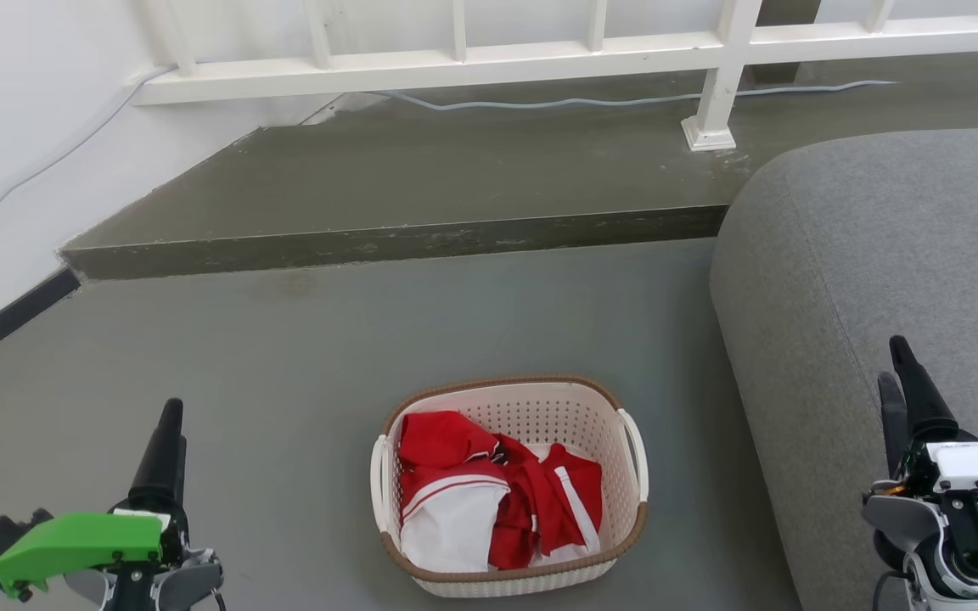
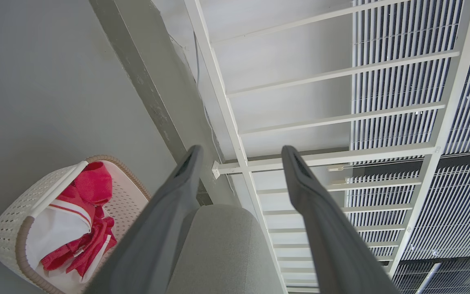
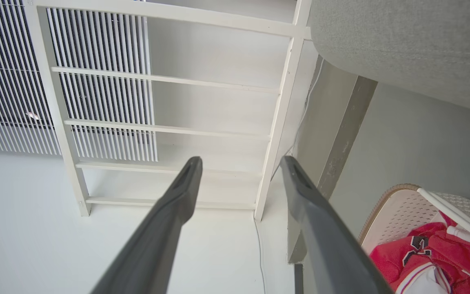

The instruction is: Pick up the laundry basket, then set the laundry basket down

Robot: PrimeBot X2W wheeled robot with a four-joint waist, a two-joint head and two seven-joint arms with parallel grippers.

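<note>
The laundry basket (image 1: 540, 413) stands on the grey floor at the bottom middle of the head view, cream-white and perforated, with a brown rim and a white loop handle on each side. Red and white clothes (image 1: 489, 496) lie inside it. My left gripper (image 1: 171, 424) hangs open to the basket's left, well apart from it. My right gripper (image 1: 894, 361) is open on the basket's right, over the sofa's edge. The basket (image 2: 8, 230) sits low left in the left wrist view, beside the open left gripper (image 2: 241, 153). Low right of the open right gripper (image 3: 241, 161) the basket (image 3: 398, 208) shows again.
A grey sofa (image 1: 879, 255) stands close to the basket's right side. Beyond the basket a raised concrete step (image 1: 404, 242) crosses the floor, with a white railing (image 1: 540, 55) and a cable behind it. A white wall (image 1: 14, 127) closes the left.
</note>
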